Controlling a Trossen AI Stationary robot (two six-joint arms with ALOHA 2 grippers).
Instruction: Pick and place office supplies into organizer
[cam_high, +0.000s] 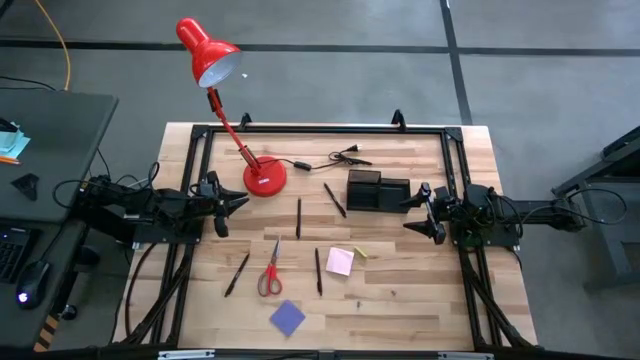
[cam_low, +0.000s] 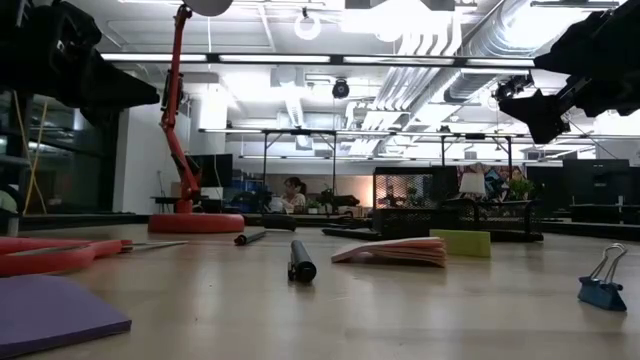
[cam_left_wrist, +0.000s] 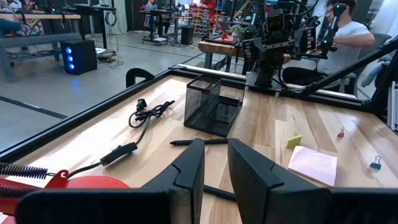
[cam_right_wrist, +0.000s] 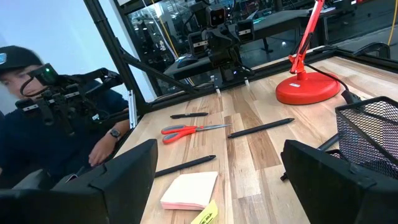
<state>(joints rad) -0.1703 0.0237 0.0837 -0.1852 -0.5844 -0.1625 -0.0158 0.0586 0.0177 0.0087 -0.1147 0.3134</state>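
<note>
The black mesh organizer (cam_high: 377, 190) stands on the table's far right part, close to my right gripper (cam_high: 412, 212), which hovers wide open (cam_right_wrist: 219, 146). My left gripper (cam_high: 232, 203) hovers beside the red lamp base, its fingers a narrow gap apart (cam_left_wrist: 215, 149). The red-handled scissors (cam_high: 270, 272), several dark pens (cam_high: 298, 217) (cam_high: 334, 199) (cam_high: 318, 270) (cam_high: 237, 273), the pink note pad (cam_high: 340, 261), the small yellow piece (cam_high: 360, 251) and the blue-purple pad (cam_high: 288, 318) lie flat on the table between the arms. Neither gripper touches anything.
A red desk lamp stands on its base (cam_high: 265, 178) at the far left, and a black cable with plug (cam_high: 335, 157) lies to the right of it. A black metal frame (cam_high: 320, 130) runs round the table. A blue binder clip (cam_low: 600, 285) sits near the front middle of the table. A person (cam_right_wrist: 37, 124) sits beyond the table.
</note>
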